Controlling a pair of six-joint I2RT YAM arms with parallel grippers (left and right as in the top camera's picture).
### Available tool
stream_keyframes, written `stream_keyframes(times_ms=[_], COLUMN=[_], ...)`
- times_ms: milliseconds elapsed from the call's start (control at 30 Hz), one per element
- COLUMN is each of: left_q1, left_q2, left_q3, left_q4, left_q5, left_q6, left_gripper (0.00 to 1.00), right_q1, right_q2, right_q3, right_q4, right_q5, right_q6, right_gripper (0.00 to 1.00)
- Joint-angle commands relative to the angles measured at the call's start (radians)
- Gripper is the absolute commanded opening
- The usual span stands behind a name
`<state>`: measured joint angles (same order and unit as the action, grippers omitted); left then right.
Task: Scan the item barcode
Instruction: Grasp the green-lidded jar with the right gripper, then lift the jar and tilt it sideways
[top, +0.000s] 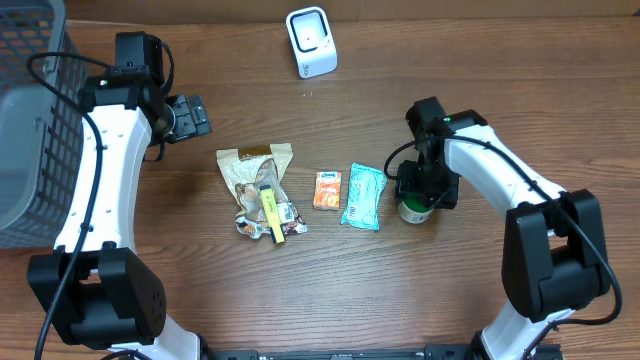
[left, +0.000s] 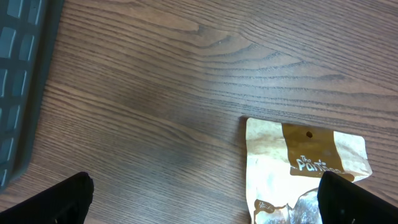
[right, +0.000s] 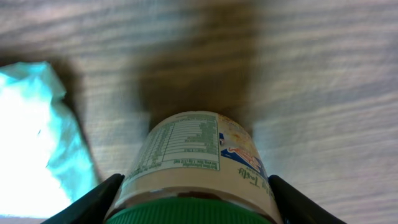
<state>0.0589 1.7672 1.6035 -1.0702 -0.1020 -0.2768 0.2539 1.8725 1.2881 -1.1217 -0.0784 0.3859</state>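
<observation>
Wood-grain tabletop (top: 480, 90) carries everything, and the scan looks barely begun: no item is lifted yet, and none is turned toward the reader.

A grey mesh basket (top: 30, 150) sits at the left edge. Nothing shows inside the part of it in view.

At the left, the left hand (top: 195, 117) hovers over bare wood between the basket and the snack pouch (top: 255, 175). Its fingers are spread wide and hold nothing.

Toward the right edge, the right hand (top: 425, 190) is down over the green-lidded jar (right: 193, 155), with one finger on each side just below the lid. The wrist view shows the fingers right against the jar, but whether they actually press on it cannot be told.

A white scanner (top: 311, 42) stands near the far edge, about mid-width and well apart from the jar.

The brown-and-cream pouch lies left of centre, with clear wrappers bunched at its near end. A teal packet (top: 362, 196) lies just beside the jar on its left, and a small orange packet (top: 327, 189) lies between the teal packet and the pouch. A yellow stick (top: 271, 212) rests on the pouch's near end.

The jar stands upright with its lid on, its nutrition label facing the wrist camera. The label hides what is inside.

What is left, by this reading, is securing the jar, lifting it, carrying it to the scanner and presenting the barcode.
</observation>
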Motion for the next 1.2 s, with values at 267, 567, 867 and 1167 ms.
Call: stream_keyframes(times_ms=[267,567,867,1167], left_q1=[-0.007,-0.007,-0.007,-0.007], left_q2=[-0.015,-0.015,-0.015,-0.015], left_q3=[0.015,0.015,0.015,0.015], left_q4=[0.001,0.001,0.000,0.001], left_q5=[-0.005,-0.005,-0.005,-0.005], left_q6=[0.023,0.023,0.023,0.023], left_gripper=[1.00,1.00,1.00,1.00], right_q1=[-0.021,-0.021,-0.021,-0.021], right_q2=[-0.032,-0.032,-0.032,-0.032], right_q3=[0.053,0.053,0.053,0.053], right_q4=[-0.211,-0.363,-0.473,-0.523], right_q5=[-0.395,-0.684,-0.825,-0.845], right_q6=[0.004,0.004,0.004,0.004], right_gripper=[0.50,0.59,0.61,0.62])
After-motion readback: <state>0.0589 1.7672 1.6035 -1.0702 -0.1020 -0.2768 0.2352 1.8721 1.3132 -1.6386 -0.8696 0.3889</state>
